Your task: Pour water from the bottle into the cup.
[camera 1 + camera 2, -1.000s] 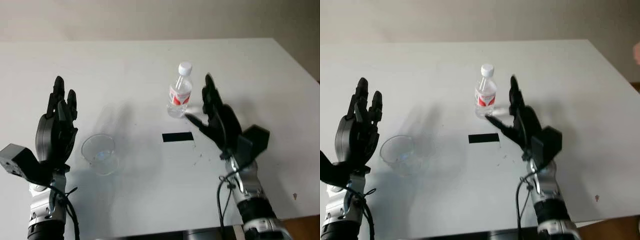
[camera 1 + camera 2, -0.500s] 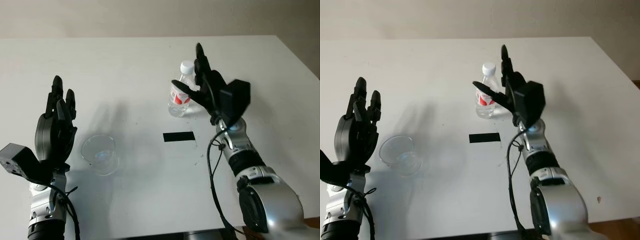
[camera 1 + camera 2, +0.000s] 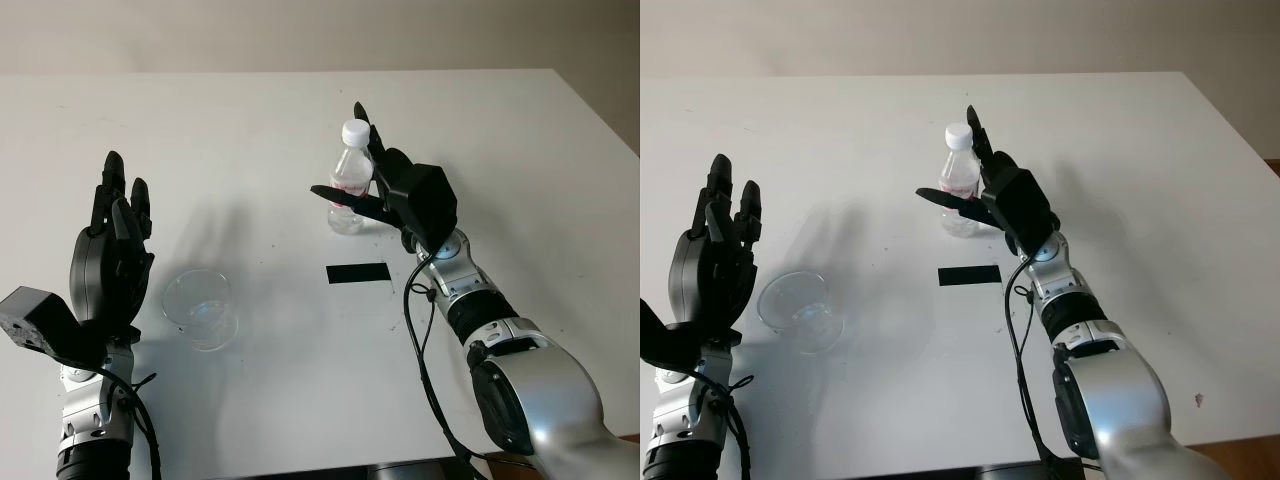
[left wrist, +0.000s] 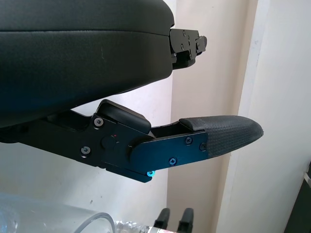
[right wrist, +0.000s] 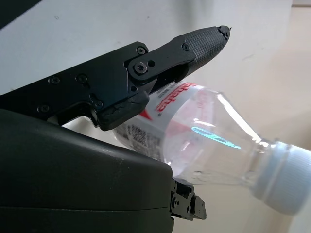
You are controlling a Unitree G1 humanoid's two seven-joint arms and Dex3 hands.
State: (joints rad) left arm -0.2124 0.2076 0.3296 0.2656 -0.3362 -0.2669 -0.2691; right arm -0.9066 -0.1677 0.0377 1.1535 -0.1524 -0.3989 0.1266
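Note:
A small clear water bottle (image 3: 347,190) with a white cap and a red label stands upright at the middle of the white table (image 3: 250,130). My right hand (image 3: 340,160) is open around it: the thumb reaches across its front, the fingers (image 3: 362,118) stand up behind it, and the palm is against its right side. In the right wrist view the bottle (image 5: 194,131) lies between the thumb and the palm. A clear plastic cup (image 3: 200,308) stands at the front left. My left hand (image 3: 118,215) is open, raised just left of the cup.
A black strip of tape (image 3: 357,273) lies on the table in front of the bottle. The table's right edge (image 3: 600,110) runs along the far right, with floor beyond it.
My right hand has swung forward and to the left until it is around the bottle. The bottle has shifted slightly left. The left hand and the cup have not moved.

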